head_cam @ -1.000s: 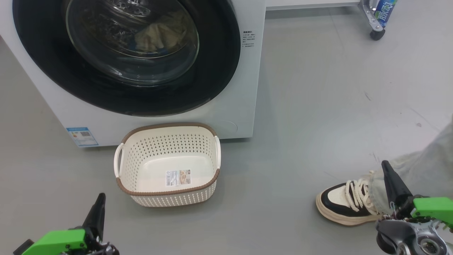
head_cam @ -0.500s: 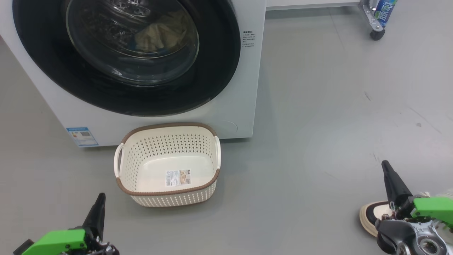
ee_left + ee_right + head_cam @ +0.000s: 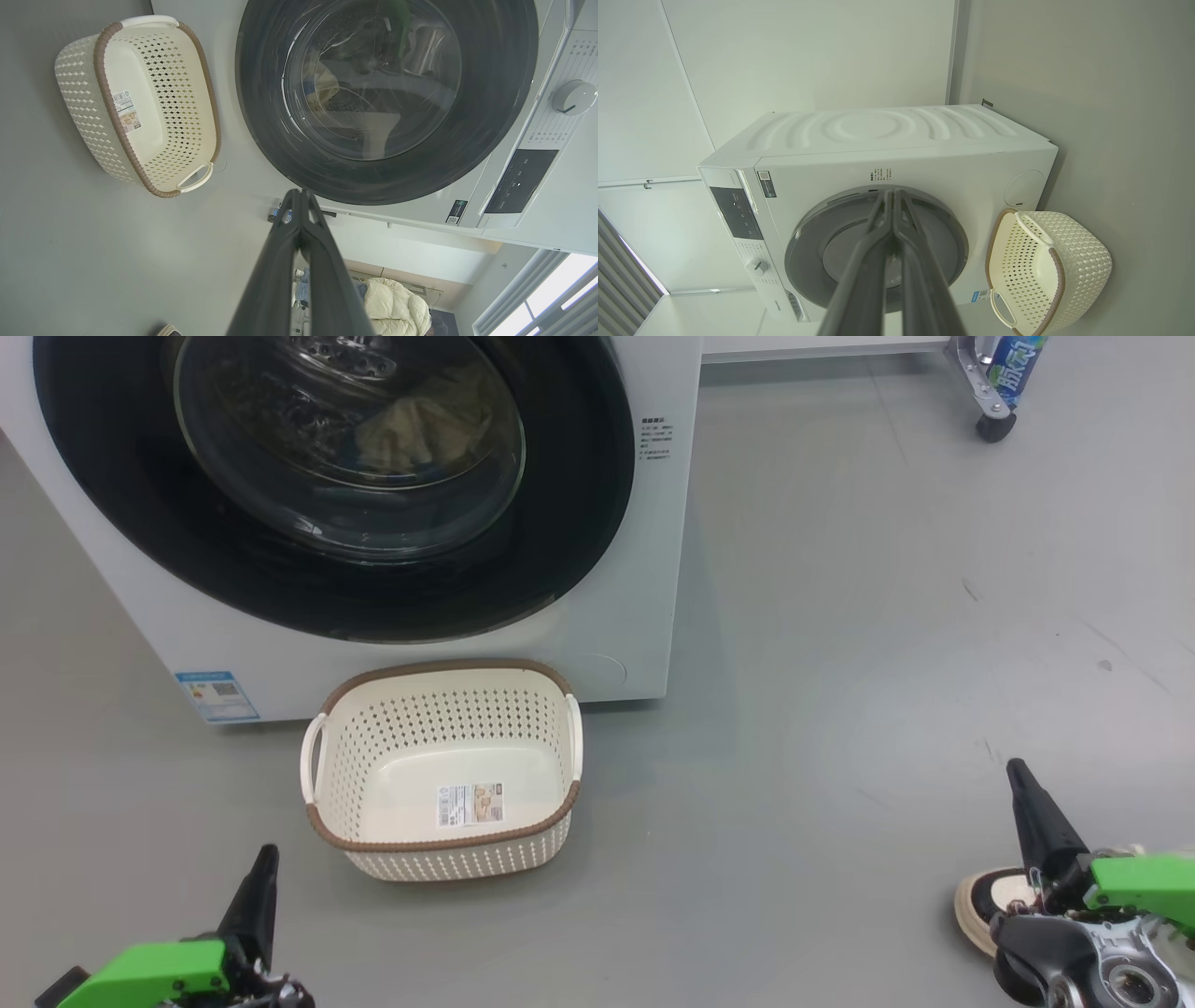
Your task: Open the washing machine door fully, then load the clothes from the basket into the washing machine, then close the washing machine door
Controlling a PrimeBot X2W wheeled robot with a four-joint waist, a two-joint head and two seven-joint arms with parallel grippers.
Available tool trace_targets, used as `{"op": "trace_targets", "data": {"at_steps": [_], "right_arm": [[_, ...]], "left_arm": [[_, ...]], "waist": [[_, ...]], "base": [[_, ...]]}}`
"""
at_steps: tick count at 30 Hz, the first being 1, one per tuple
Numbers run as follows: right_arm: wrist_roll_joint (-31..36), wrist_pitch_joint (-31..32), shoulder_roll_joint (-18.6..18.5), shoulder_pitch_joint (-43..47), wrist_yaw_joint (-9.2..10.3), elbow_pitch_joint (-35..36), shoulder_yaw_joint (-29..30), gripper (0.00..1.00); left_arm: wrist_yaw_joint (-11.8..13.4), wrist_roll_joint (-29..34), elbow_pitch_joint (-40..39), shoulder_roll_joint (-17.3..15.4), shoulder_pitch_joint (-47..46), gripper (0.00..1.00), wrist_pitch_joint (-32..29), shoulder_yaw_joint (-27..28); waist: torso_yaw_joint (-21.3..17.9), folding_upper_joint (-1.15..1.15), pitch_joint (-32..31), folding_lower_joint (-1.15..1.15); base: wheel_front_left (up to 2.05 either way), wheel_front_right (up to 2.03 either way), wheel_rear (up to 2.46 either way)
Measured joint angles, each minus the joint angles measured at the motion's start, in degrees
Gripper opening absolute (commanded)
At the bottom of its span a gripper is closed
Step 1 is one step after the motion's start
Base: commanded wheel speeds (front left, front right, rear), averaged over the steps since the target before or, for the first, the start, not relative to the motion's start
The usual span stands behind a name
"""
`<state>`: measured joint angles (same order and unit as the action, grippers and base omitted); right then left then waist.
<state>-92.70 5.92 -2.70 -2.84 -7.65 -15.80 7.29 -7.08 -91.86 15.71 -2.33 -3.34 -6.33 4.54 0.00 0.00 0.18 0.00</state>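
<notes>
The washing machine [image 3: 635,569] stands at the top left, and its door [image 3: 579,523] lies flat against the front. Pale cream clothes [image 3: 420,425] lie in the drum behind the glass; the left wrist view shows the clothes [image 3: 324,86] too. On the floor in front sits the cream basket [image 3: 439,770], holding just its label sticker. My left gripper [image 3: 264,863] is shut at the lower left, short of the basket. Shut as well, my right gripper [image 3: 1018,779] sits at the lower right, far from the machine. Each wrist view shows its fingers [image 3: 299,219] [image 3: 892,210] pressed together, gripping nothing.
A person's shoe [image 3: 980,905] rests on the grey floor beside my right gripper. A wheeled stand [image 3: 990,392] with a bottle is at the top right. The machine's dial [image 3: 572,97] and dark panel [image 3: 518,179] appear in the left wrist view.
The person's foot and trouser leg have drawn back toward the lower right, leaving just the shoe's toe beside my right gripper. Both grippers, the basket and the door have stayed put.
</notes>
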Motion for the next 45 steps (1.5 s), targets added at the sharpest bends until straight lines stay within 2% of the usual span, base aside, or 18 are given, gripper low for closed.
{"op": "trace_targets", "data": {"at_steps": [45], "right_arm": [[0.0, 0.24, 0.16, -0.01, 0.0, -0.01, 0.07, 0.0]], "left_arm": [[0.0, 0.0, 0.0, 0.0, 0.0, 0.0, 0.0, 0.0]], "waist": [[0.0, 0.0, 0.0, 0.0]], "base": [[0.0, 0.0, 0.0]]}}
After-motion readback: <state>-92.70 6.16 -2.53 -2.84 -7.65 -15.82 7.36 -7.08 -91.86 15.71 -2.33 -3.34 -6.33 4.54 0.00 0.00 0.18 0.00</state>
